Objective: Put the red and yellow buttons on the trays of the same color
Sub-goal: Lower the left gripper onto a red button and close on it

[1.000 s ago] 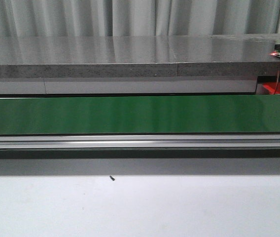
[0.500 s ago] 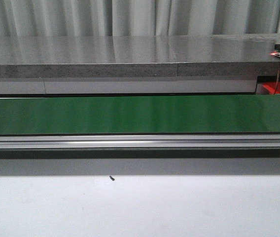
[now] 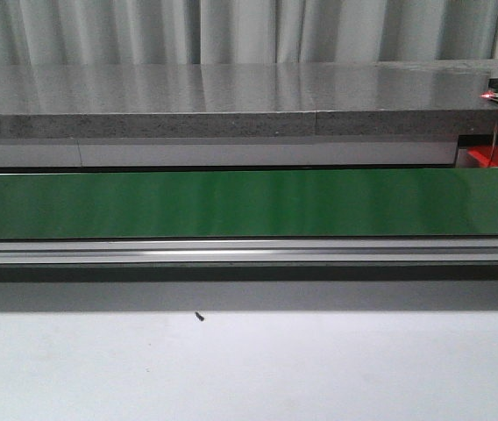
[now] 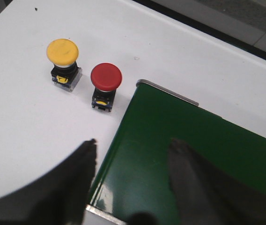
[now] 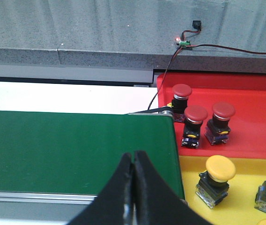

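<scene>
- I can read no writing or brand on anything.
- Beside the green belt [image 4: 180,154] corner, a yellow button [image 4: 63,61] and a red button [image 4: 105,85] stand upright on the white table [image 4: 25,122], mushroom caps on black bases.
- My left gripper [image 4: 133,161] hangs spread and empty over the belt edge.
- My right gripper [image 5: 133,173] is pinched closed, holding nothing.
- The red tray [image 5: 259,122] holds three red buttons; the yellow tray [image 5: 191,201] holds yellow ones.

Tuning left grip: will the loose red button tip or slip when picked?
Red button is probably top-heavy: wide cap over a narrower base, so a push could tip it. It looks rigid. The domed cap may slip; gripping the base seems safer.
</scene>
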You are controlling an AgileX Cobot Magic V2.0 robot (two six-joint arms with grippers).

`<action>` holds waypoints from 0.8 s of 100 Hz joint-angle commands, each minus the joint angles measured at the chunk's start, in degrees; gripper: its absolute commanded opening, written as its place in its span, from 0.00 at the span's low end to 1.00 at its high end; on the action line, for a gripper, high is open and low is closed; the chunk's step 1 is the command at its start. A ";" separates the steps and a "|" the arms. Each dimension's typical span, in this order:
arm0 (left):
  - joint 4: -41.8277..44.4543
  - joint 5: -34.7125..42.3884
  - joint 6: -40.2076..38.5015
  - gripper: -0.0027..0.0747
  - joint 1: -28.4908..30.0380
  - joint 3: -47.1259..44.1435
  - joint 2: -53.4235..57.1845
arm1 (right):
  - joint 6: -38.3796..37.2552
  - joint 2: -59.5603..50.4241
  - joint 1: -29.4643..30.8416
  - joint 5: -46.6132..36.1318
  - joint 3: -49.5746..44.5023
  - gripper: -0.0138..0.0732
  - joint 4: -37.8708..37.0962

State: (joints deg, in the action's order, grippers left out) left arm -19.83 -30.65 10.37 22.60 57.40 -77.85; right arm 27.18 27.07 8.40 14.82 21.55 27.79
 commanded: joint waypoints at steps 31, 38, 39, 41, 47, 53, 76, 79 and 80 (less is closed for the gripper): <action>-0.38 -1.01 -7.33 0.83 0.34 14.78 -15.55 | 0.23 0.00 -0.03 -3.93 1.36 0.02 0.42; 1.21 -2.99 -9.99 0.83 0.34 18.27 -18.92 | 0.23 0.00 -0.03 -3.93 1.36 0.02 0.42; 1.36 -3.23 -10.37 0.83 0.34 18.65 -19.26 | 0.23 0.00 -0.03 -3.93 1.36 0.02 0.42; 1.88 -4.00 -10.89 0.83 0.34 19.76 -20.33 | 0.23 0.00 -0.03 -3.93 1.36 0.02 0.42; 2.62 -6.26 -12.79 0.83 0.34 22.79 -23.46 | 0.23 0.00 -0.03 -3.88 1.36 0.02 0.42; 2.59 -8.85 -13.01 0.83 0.34 26.24 -26.28 | 0.23 0.00 -0.03 -3.88 1.36 0.02 0.42; 5.87 -13.14 -19.88 0.83 0.34 35.13 -34.73 | 0.23 0.00 -0.03 -3.88 1.36 0.02 0.42; 6.11 -13.13 -20.60 0.83 0.34 35.80 -35.41 | 0.23 0.00 -0.03 -3.88 1.36 0.02 0.42; 6.09 -13.13 -20.75 0.83 0.34 36.12 -35.68 | 0.23 0.00 -0.03 -3.88 1.36 0.02 0.42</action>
State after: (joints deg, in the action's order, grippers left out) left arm -14.26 -44.53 -7.27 22.74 89.57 -114.80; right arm 27.18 27.07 8.40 14.82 21.55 27.79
